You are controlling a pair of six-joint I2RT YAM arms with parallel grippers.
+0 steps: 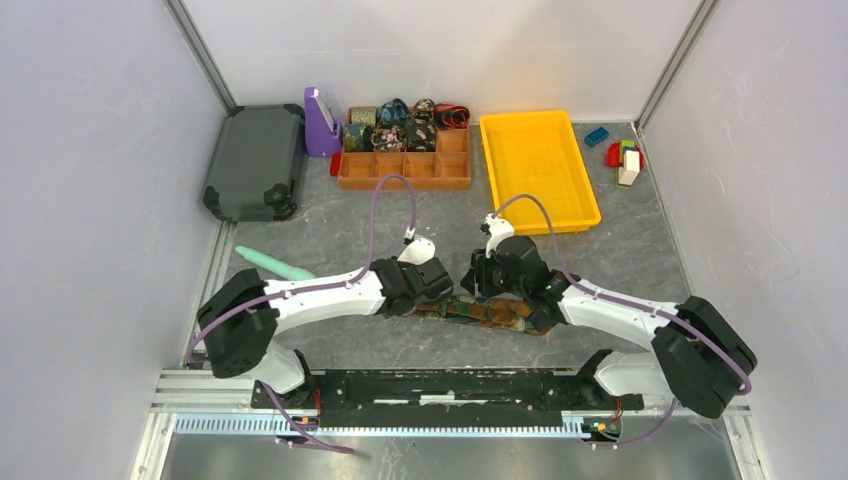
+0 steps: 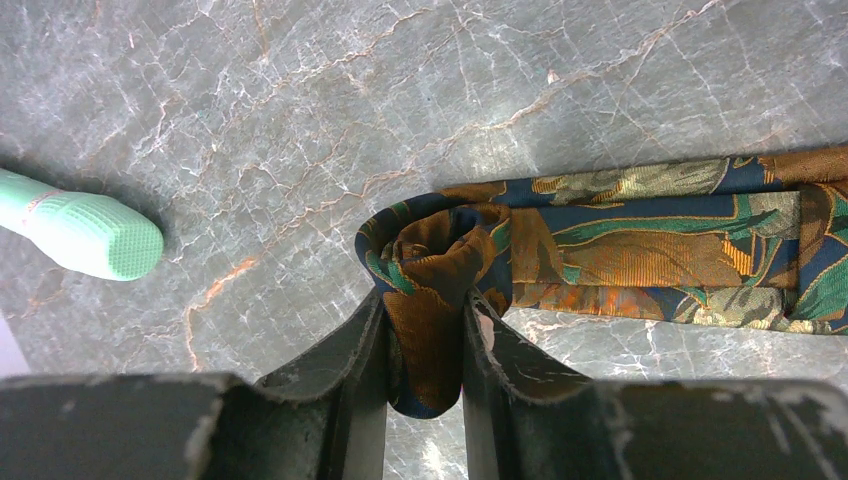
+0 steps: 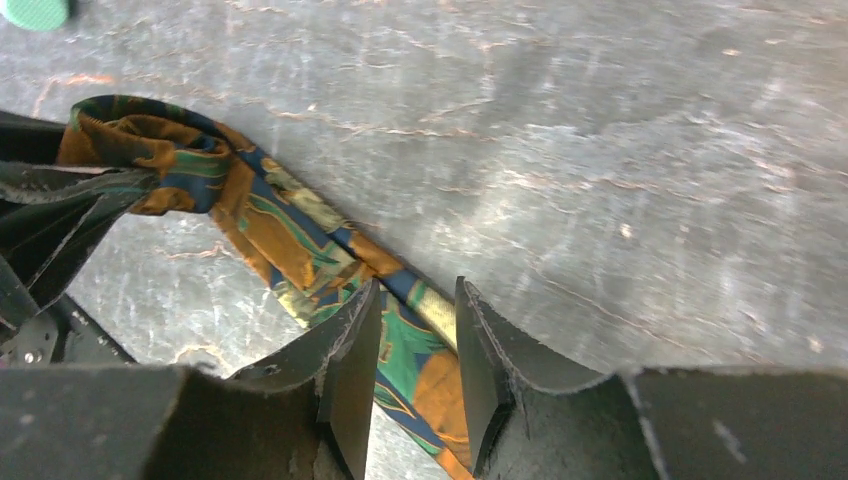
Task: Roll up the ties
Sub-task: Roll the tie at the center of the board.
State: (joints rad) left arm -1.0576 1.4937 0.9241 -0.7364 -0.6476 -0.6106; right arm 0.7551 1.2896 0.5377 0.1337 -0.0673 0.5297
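Tie (image 1: 490, 312) flat by the near edge of the surface (image 1: 640, 250), about midway along it, long axis left to right, parallel with that edge. Left end wound into a small coil (image 2: 430, 250), pinched between the left jaws. Flat strip leading rightward beneath the right jaws, which are open and empty. Beyond, toward the left edge, teal stick (image 1: 272, 264). Along the far edge: dark case (image 1: 255, 160), orange divided box (image 1: 405, 183) with coiled ties (image 1: 405, 125) in its back cells, yellow tray (image 1: 535, 165), toy blocks (image 1: 625, 158) near the far right corner.
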